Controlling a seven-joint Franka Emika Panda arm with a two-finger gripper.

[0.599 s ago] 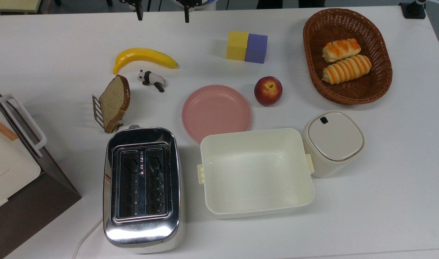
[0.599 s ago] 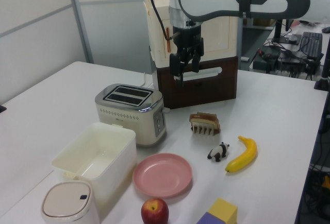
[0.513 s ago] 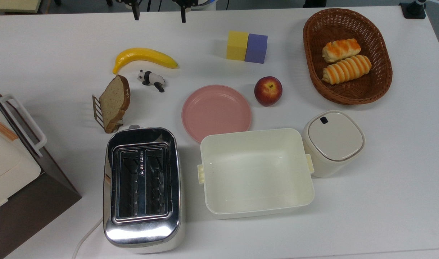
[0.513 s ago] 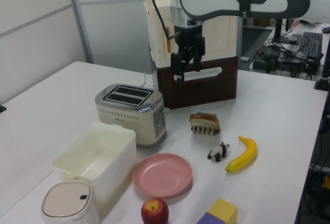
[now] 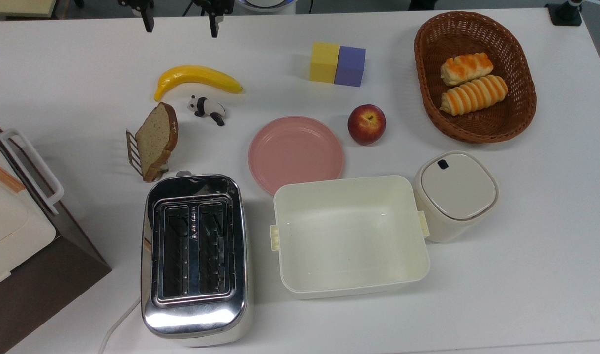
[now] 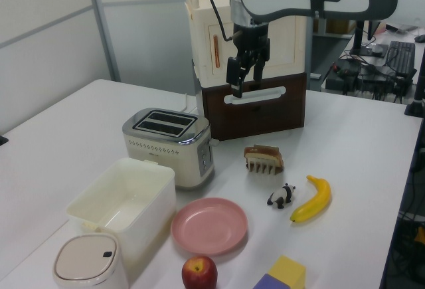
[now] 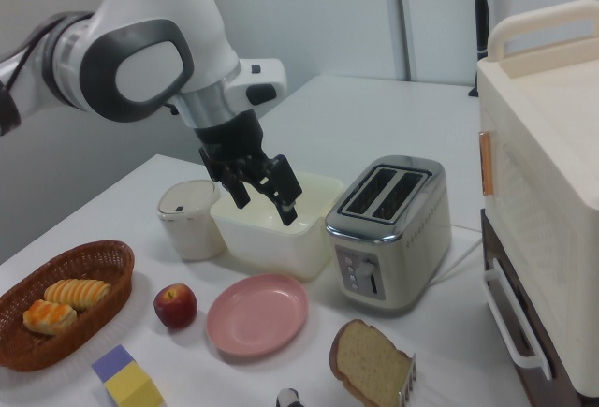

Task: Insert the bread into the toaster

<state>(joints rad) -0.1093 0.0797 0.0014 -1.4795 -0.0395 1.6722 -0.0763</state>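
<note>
The bread [image 5: 157,137] is a brown slice leaning upright in a small wire rack, just beyond the toaster in the top view; it also appears in the left view [image 6: 263,151] and the right view [image 7: 370,362]. The chrome two-slot toaster [image 5: 194,255] [image 6: 169,144] [image 7: 388,229] stands with both slots empty. My gripper [image 5: 180,24] [image 6: 244,82] [image 7: 264,199] hangs open and empty, high above the table, at the top view's top edge, beyond the banana and well apart from the bread.
Near the bread lie a banana [image 5: 196,78] and a panda figure [image 5: 207,109]. A pink plate [image 5: 295,153], an apple [image 5: 366,124], a cream tub [image 5: 349,236], a lidded container [image 5: 455,194], two blocks [image 5: 337,64] and a roll basket [image 5: 428,98] fill the top view's right. A cabinet [image 5: 15,236] stands at the top view's left.
The open gripper has shifted toward the top view's left, and in the left view it sits slightly higher and further right. Nothing on the table has moved.
</note>
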